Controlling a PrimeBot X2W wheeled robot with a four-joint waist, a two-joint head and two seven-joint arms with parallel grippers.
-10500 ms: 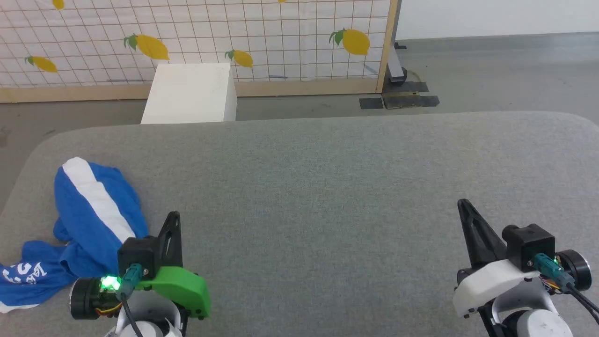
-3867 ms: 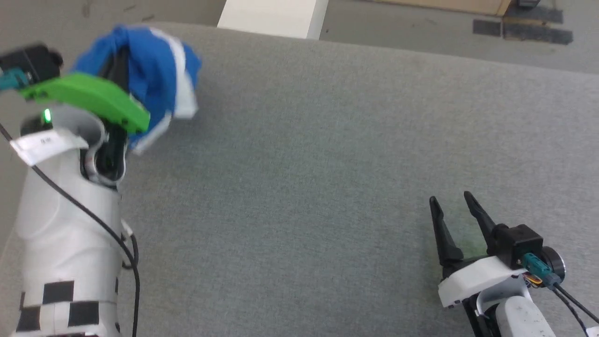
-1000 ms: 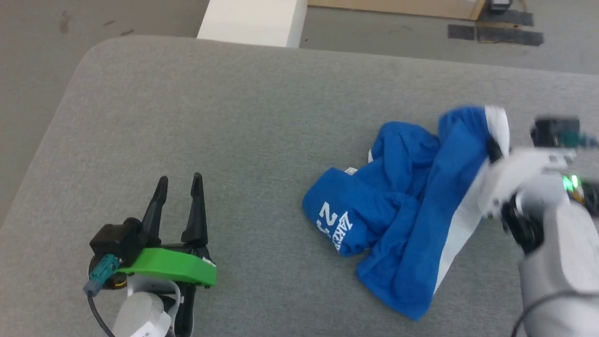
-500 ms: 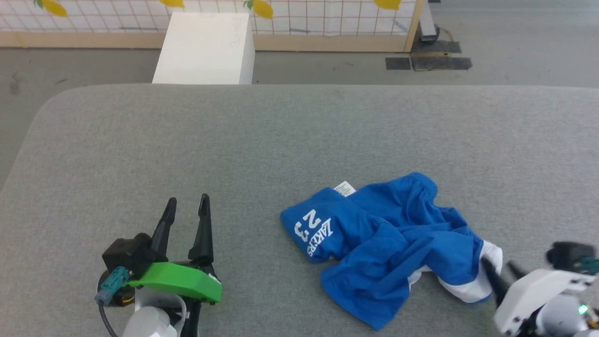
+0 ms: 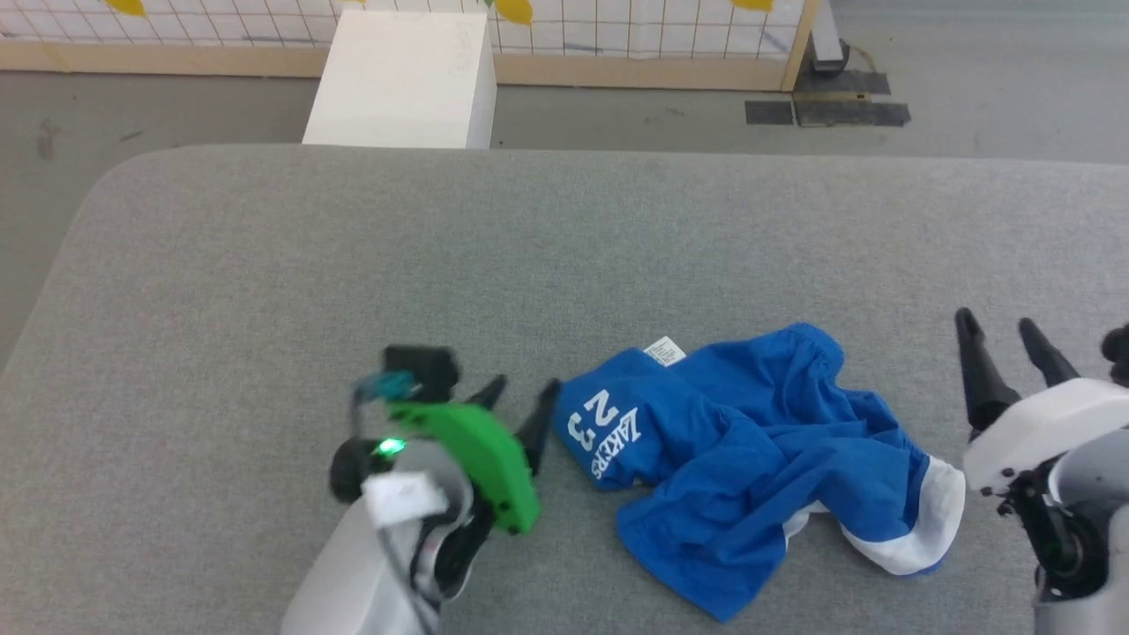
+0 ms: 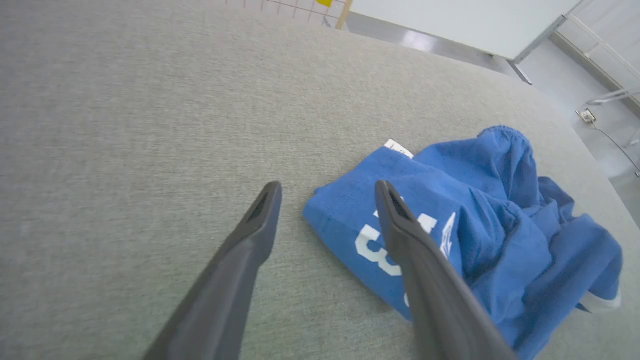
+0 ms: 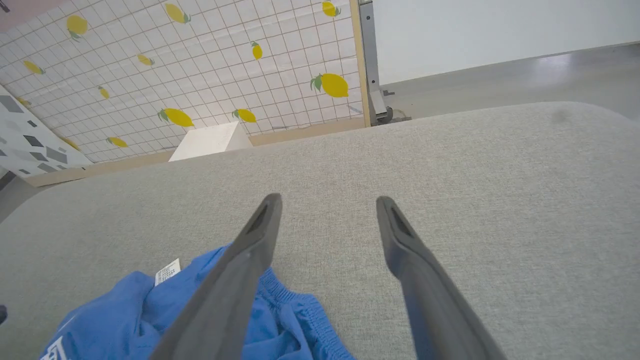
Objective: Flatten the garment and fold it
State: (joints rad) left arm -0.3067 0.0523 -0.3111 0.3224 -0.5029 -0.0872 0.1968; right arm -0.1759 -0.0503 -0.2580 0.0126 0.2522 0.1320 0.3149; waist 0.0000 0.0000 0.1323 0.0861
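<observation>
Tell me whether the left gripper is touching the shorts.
Cannot tell. The left wrist view shows the open left gripper straddling the edge of the shorts, one finger crossing the cloth, its height unclear.

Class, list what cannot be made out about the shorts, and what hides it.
Head view: the shorts are crumpled; folds hide most of the white stripe.
Left wrist view: the left gripper covers part of the printed number.
Right wrist view: the bottom edge cuts the shorts off.
</observation>
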